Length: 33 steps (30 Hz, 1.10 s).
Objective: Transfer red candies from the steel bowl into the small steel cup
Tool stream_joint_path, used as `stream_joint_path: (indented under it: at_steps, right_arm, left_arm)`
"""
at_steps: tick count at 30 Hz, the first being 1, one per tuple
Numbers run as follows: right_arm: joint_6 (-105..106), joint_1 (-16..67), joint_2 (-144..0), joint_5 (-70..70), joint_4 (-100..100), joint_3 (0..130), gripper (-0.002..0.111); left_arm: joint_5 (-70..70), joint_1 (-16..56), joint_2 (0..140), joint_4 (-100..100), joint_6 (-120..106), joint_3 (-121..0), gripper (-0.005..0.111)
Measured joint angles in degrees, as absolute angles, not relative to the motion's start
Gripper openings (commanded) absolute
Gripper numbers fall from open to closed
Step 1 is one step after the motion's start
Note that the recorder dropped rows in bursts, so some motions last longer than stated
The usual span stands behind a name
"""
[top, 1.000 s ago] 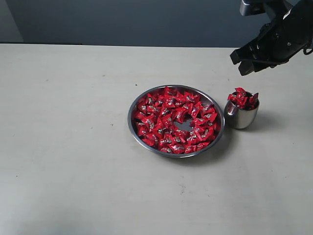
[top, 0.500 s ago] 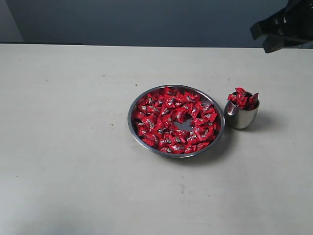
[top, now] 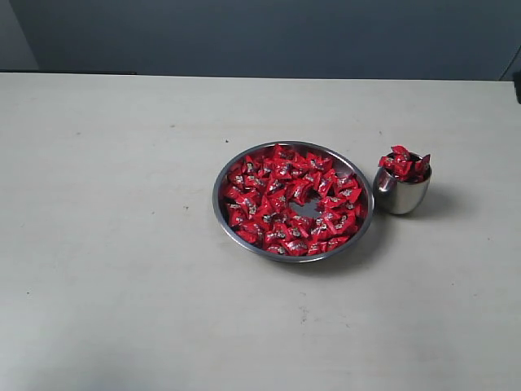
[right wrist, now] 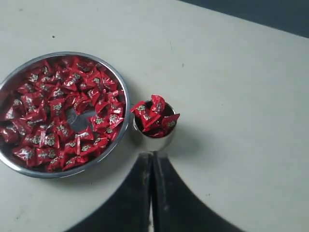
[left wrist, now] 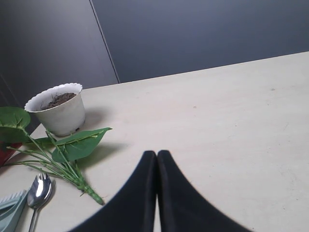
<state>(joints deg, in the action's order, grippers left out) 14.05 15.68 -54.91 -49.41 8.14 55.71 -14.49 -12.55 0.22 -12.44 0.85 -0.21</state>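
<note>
The steel bowl (top: 295,257) (right wrist: 123,94) sits mid-table, filled with red candies (top: 281,199) (right wrist: 53,106) around a bare patch of steel. Just right of it stands the small steel cup (top: 400,195) (right wrist: 157,141), heaped above its rim with red candies (top: 404,163) (right wrist: 153,116). My right gripper (right wrist: 152,154) is shut with nothing between its fingers, high above the table on the near side of the cup; it is out of the exterior view. My left gripper (left wrist: 157,153) is shut and empty, over bare table away from the bowl.
In the left wrist view a white pot of soil (left wrist: 58,108), a green leafy stem (left wrist: 67,154), a steel spoon (left wrist: 38,191) and a pale green item (left wrist: 9,208) lie near the table edge. A dark wall (top: 260,37) backs the table.
The right arm rose and pulled away to the upper right, leaving the exterior view. Its jaws went from open to shut. Bowl, cup and candies stayed put.
</note>
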Motion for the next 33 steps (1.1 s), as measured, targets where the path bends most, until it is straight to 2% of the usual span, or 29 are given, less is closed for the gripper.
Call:
stream_joint_path:
  at_steps: [7, 15, 33]
  right_arm:
    - [11.75, 15.68, -39.27, -48.57, 5.58, 50.38, -0.001]
    - [8.22, 15.68, -26.96, -47.46, 5.06, 50.11, -0.001]
    - [7.83, 15.68, -20.40, -50.93, 0.00, 48.97, -0.001]
  left_arm:
    - [-14.49, -12.55, 0.22, -12.44, 0.85, -0.21, 0.000]
    - [-14.49, -12.55, 0.22, -12.44, 0.85, -0.21, 0.000]
    - [-14.49, -12.55, 0.22, -12.44, 0.85, -0.21, 0.000]
